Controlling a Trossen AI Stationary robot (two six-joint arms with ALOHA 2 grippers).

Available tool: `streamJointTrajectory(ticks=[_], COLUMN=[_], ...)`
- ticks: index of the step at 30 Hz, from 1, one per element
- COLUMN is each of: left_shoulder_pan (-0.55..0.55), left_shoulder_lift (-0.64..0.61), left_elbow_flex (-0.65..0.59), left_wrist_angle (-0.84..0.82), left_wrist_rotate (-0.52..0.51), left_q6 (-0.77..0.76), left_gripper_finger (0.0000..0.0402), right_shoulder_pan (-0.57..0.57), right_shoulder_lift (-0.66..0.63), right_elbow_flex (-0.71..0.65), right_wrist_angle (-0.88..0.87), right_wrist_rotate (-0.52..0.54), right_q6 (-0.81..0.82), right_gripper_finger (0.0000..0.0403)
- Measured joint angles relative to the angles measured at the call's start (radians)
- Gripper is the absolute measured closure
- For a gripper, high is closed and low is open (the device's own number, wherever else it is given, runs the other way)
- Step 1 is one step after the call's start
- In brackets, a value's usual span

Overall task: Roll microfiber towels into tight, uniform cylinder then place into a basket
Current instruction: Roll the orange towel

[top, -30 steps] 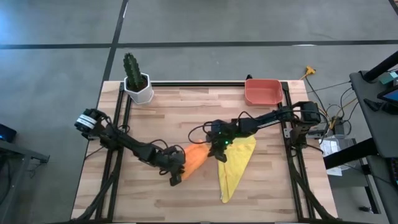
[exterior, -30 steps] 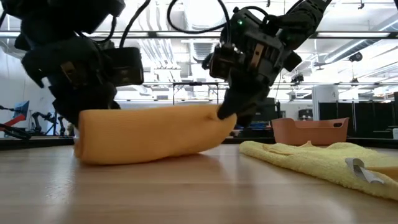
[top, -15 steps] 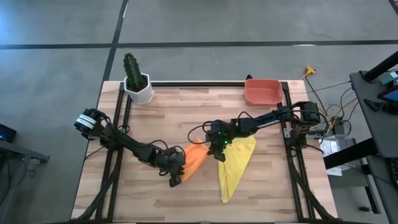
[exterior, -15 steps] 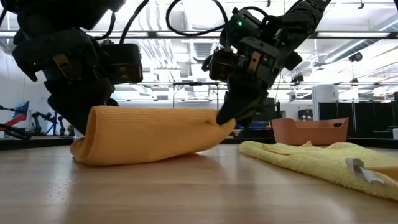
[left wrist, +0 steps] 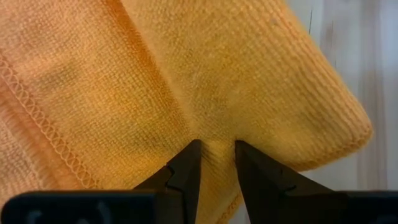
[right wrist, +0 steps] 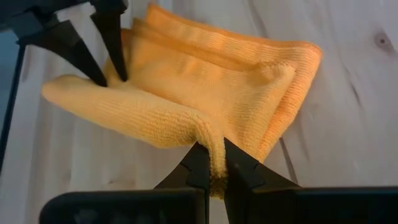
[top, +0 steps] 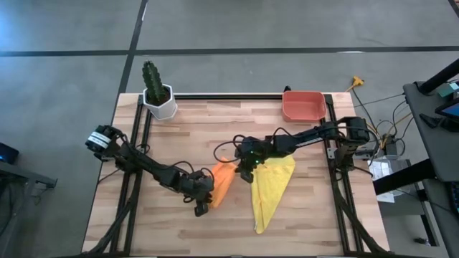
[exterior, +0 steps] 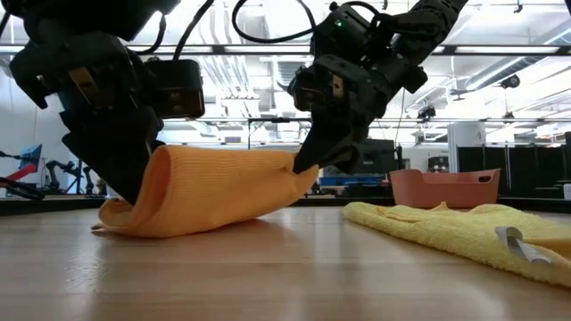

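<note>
we hold the orange microfiber towel by both ends, just beside the yellow towel: left gripper and right gripper each pinched shut on a fold. for a tight roll, we judge both ends must turn evenly, with the cloth taut; the salmon-red basket waits well beyond the yellow towel.

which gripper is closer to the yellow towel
Right. The right gripper pinches the orange towel right at the yellow towel edge; the left gripper holds the orange towel's far end.

Bright, even light is coming from ceiling strips glowing in the low view; the surface is showing only faint, soft shadows; the nearest part of it is blurring out of focus; the orange towel is appearing sharp, its weave crisp.
</note>
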Motion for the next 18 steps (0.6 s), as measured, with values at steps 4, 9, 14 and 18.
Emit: streamJointTrajectory(ticks=[4, 9, 14, 18], left_shoulder_pan=[0.000, -0.001, -0.001, -0.001], left_shoulder_lift=[-0.006, -0.035, -0.076, -0.119], left_elbow_flex=[0.000, 0.000, -0.010, -0.012], left_wrist_angle=[-0.006, -0.013, -0.033, -0.097], left_wrist_rotate=[0.003, 0.007, -0.005, -0.008], left_q6=[0.000, 0.004, 0.029, 0.063], left_gripper_finger=[0.0316, 0.0316, 0.0316, 0.0312], right_shoulder_pan=[0.000, 0.000, 0.000, 0.000], right_shoulder_lift=[0.000, -0.001, -0.001, -0.001], right_elbow_flex=[0.000, 0.000, -0.001, -0.001], right_wrist_angle=[0.000, -0.006, -0.027, -0.052], right_wrist_rotate=[0.000, -0.007, -0.027, -0.029], right_q6=[0.029, 0.031, 0.031, 0.034], right_gripper_finger=[0.0388, 0.0388, 0.0388, 0.0388])
